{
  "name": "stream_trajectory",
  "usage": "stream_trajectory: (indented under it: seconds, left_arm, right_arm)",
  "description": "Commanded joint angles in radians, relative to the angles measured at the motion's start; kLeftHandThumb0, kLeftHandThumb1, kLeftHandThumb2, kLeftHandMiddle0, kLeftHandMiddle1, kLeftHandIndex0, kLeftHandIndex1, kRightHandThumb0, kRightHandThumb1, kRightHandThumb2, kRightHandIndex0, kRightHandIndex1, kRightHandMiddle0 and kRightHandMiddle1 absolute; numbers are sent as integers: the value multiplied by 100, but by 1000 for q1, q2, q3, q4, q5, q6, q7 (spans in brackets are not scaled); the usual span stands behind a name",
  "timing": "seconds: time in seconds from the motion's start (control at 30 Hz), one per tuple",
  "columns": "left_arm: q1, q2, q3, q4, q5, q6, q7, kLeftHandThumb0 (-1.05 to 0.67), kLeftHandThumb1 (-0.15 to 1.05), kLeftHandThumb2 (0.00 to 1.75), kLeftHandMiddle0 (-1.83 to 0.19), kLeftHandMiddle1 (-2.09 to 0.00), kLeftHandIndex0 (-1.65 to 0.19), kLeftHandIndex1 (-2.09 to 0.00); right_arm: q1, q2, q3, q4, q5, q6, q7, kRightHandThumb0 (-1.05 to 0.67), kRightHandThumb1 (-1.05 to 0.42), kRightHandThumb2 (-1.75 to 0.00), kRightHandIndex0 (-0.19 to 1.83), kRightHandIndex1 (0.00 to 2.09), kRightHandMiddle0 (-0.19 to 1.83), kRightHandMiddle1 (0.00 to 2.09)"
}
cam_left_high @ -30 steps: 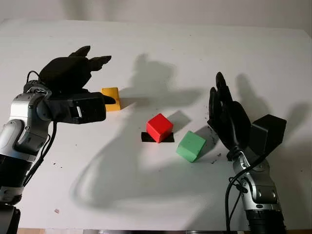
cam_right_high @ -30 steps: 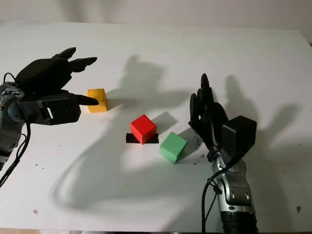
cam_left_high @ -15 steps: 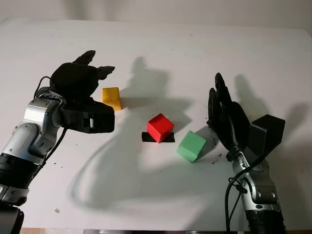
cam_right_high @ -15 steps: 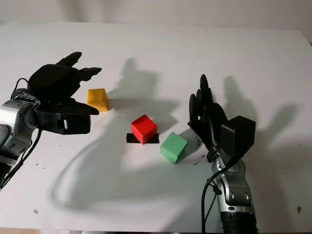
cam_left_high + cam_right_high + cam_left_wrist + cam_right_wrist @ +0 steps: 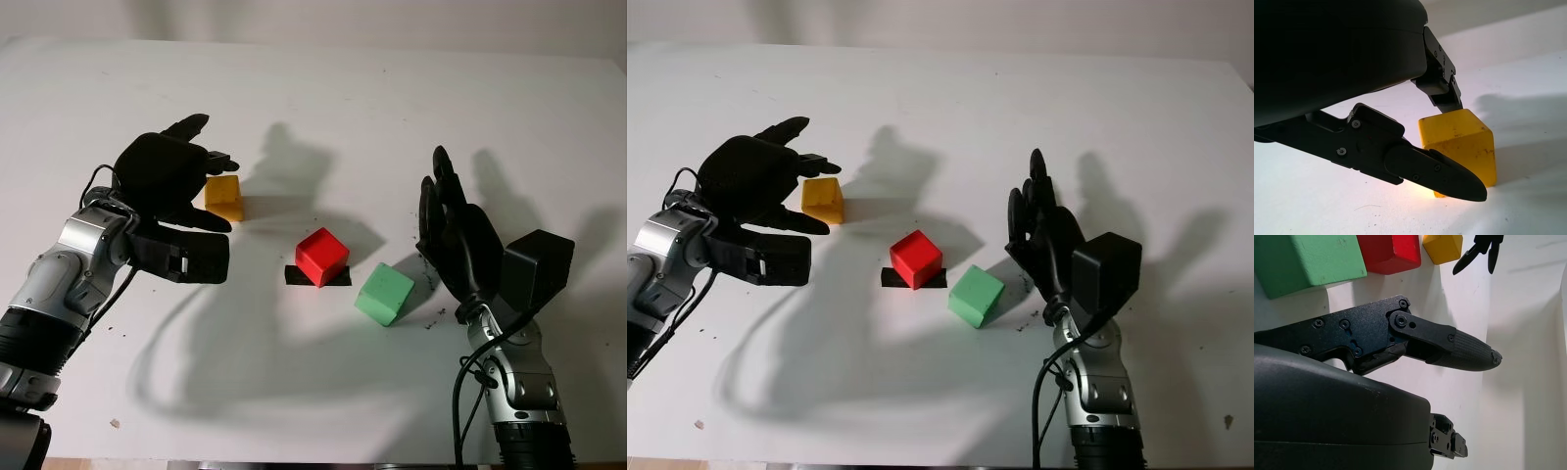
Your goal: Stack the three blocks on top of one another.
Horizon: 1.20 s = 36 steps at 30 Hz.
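Observation:
A yellow block (image 5: 228, 201) sits on the white table (image 5: 323, 98) at the left. My left hand (image 5: 217, 191) is open around it, with fingers above its far side and the thumb (image 5: 1440, 171) at its near side; I cannot tell whether they touch it. A red block (image 5: 322, 255) stands at the middle on a black mark (image 5: 338, 279). A green block (image 5: 383, 293), tilted, lies just right of the red one. My right hand (image 5: 443, 206) is open and upright, a little to the right of the green block. The right wrist view has the green block (image 5: 1308, 257), the red block (image 5: 1388, 252) and the yellow block (image 5: 1443, 246) in a row.
Dark specks (image 5: 431, 318) dot the table near the green block. The table's front edge (image 5: 294, 460) runs along the bottom of the view.
My left hand has drawn back and down, turning so its fingers and thumb now bracket the yellow block. The blocks and the right hand have not moved.

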Motion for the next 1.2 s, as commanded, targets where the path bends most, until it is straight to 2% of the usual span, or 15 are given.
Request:
stream_trajectory:
  seconds: [0.0,0.17,0.3,0.43,0.63,0.77,0.97,1.17]
  left_arm:
    - [-21,-1,12,12,-18,-11,15,-72,98,6,-13,-6,-34,-80]
    - [-24,-3,16,34,-44,-26,33,-69,98,5,-18,-7,-38,-86]
    - [-25,0,12,40,-54,-30,32,-60,99,6,-20,-7,-40,-88]
    - [-31,14,-9,33,1,-10,39,-57,103,6,-20,-6,-35,-99]
    - [-35,19,-16,30,53,-8,42,-56,103,5,-21,-6,-34,-104]
    - [-31,19,-9,25,44,-29,48,-45,105,7,-25,-7,-38,-107]
    - [-26,5,42,-8,-82,-82,23,-36,104,6,-33,-8,-39,-101]
    - [-39,15,89,-104,-208,-106,-74,-38,104,6,-36,-7,-33,-114]
  right_arm:
    - [8,0,-1,-24,4,1,-3,-72,-105,-71,-19,0,-19,0]
    - [10,4,5,-22,-1,-11,-8,-72,-105,-71,-19,0,-19,0]
    - [14,1,4,-23,-3,-16,-9,-71,-105,-71,-19,0,-19,0]
    - [16,3,4,-21,-5,-25,-16,-72,-105,-70,-19,0,-19,0]
    - [15,4,8,-19,-6,-25,-18,-73,-105,-70,-19,0,-19,0]
    - [16,8,8,-15,-9,-32,-24,-73,-105,-68,-19,0,-19,0]
    - [22,8,11,-22,-13,-28,-30,-71,-105,-67,-19,0,-19,0]
    - [25,7,17,-18,-19,-37,-27,-70,-105,-68,-19,0,-19,0]
